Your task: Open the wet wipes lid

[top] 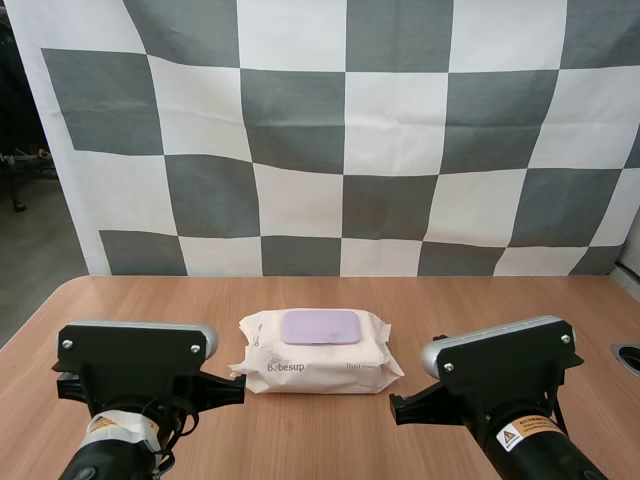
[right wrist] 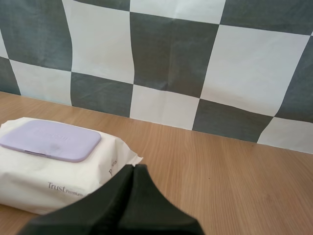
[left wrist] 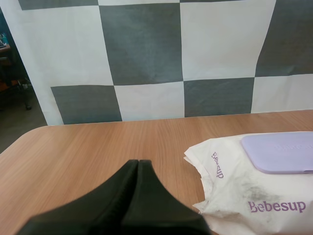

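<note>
Left gripper (left wrist: 138,164), left of the pack (top: 300,368), and right gripper (right wrist: 133,169), right of it, each lie pressed into 1 dark wedge, empty. Its long axis runs arm to arm on the table (top: 320,430), lid (top: 320,327) flat on top; neither arm looks nearer.

High view: behind and above left arm (top: 135,380) and right arm (top: 500,375), facing forward and down over worktop (top: 320,440), mid range. Left wrist view: low over worktop, facing forward, close on wipes pack (left wrist: 234,205) end nearest that arm. Right wrist view: same, opposite end. All three share wipes pack, purple lid (top: 320,327), worktop strip behind it.
</note>
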